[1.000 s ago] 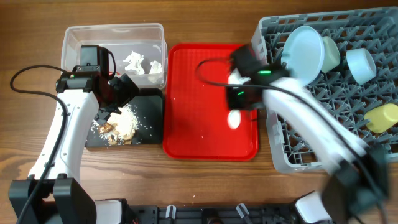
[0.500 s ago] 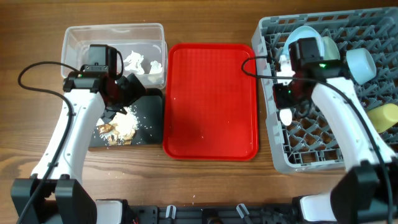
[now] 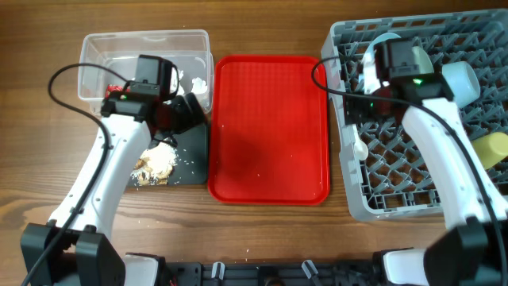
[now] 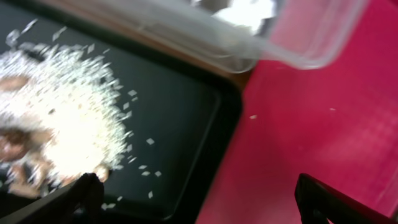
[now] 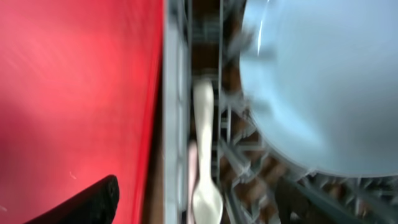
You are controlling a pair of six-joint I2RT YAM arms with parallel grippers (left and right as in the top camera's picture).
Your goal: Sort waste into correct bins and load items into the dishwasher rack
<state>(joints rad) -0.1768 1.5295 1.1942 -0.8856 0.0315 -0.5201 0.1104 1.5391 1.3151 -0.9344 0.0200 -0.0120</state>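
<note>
A white spoon [image 3: 359, 147] [image 5: 205, 158] lies in the grey dishwasher rack [image 3: 397, 187] by its left wall, free of any grip. Above it my right gripper [image 3: 370, 102] [image 5: 205, 208] stands open, one finger on each side of the spoon. The light blue plate [image 3: 371, 54] [image 5: 317, 81] stands in the rack beside it. My left gripper [image 3: 187, 111] [image 4: 199, 202] is open and holds nothing, over the edge of the black tray [image 3: 190, 159] [image 4: 180, 118], which holds food scraps [image 3: 159, 163] [image 4: 56, 124]. White tissue [image 3: 198, 82] lies in the clear tub [image 3: 119, 48] [image 4: 261, 50].
The bare flat red tray [image 3: 270, 127] lies between the bins and the rack. A light blue bowl [image 3: 460, 79] and a yellow cup [image 3: 492, 147] sit in the rack's right part. A bit of red [image 3: 117, 89] shows in the tub beside the left arm.
My right gripper carried the spoon from the red tray over into the rack, then opened and left it there. The left arm shifted up and right along the black tray.
</note>
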